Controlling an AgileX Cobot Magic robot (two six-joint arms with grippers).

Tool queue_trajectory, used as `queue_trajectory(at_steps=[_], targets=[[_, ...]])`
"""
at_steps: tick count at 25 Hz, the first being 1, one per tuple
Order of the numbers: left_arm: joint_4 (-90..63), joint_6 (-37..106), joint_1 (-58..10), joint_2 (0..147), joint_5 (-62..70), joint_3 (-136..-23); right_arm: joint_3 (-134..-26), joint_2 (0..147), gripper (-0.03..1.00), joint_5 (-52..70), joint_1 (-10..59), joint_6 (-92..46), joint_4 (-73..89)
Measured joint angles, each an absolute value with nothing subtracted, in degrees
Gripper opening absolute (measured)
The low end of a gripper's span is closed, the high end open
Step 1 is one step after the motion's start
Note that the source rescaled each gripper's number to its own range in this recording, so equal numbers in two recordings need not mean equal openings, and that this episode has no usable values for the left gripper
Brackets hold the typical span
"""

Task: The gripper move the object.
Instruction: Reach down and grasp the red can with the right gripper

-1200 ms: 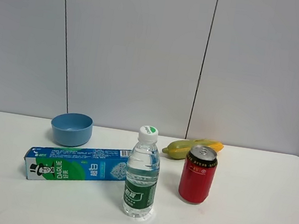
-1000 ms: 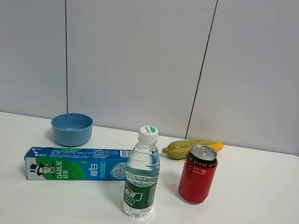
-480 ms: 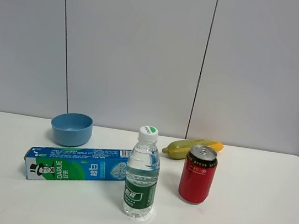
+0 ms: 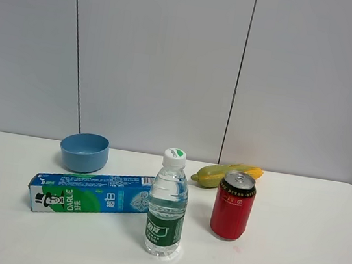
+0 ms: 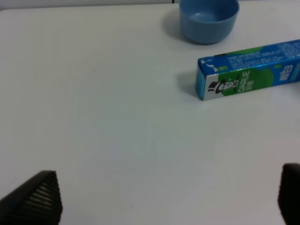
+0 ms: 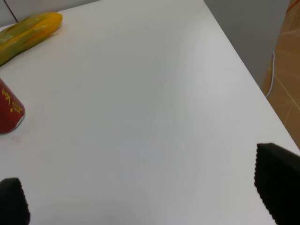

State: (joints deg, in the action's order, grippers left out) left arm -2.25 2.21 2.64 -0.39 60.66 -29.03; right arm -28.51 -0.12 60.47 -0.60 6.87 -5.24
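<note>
the red drink can is seen standing upright on the white tabletop, just right of the clear green-labelled water bottle in the high view and just in front of a yellow-and-green corn cob, while a darlie toothpaste box is laid flat to the bottle's left with a blue bowl behind it. the left gripper is held spread wide over the tabletop with nothing between its fingers. the right gripper is likewise spread wide and empty, and the can is caught only at the edge of its wrist view, apart from both fingers.
</note>
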Motion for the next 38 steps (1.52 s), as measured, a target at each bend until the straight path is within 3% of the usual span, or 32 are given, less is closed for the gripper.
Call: queue_trajectory(at_steps=[7,10,14,23,32,38], targets=[[-2.2,2.2,2.6,-0.4,60.7,-29.0,-29.3,0.1,1.0,59.8,0.4,6.6,-4.8],[-2.2,2.2,2.6,-0.4,60.7,-29.0,-33.4,4.0,1.0,54.1,0.5,6.6,-3.7],[-2.2,2.2,2.6,-0.4,60.7,-29.0,-40.7,13.7,1.0,47.0,0.5,6.3,-1.9],[-2.2,2.2,2.6,-0.4,60.7,-29.0,-55.9,42.7,1.0,44.4,1.0,-1.7,11.8],[-2.2,2.2,2.6,-0.4,60.7,-29.0,-65.2,67.3,1.0,37.4,16.0,-6.9,13.3],[-2.2,2.2,2.6,-0.4,60.7,-29.0,-76.9,83.9,1.0,43.1,21.9,-6.9,7.5]])
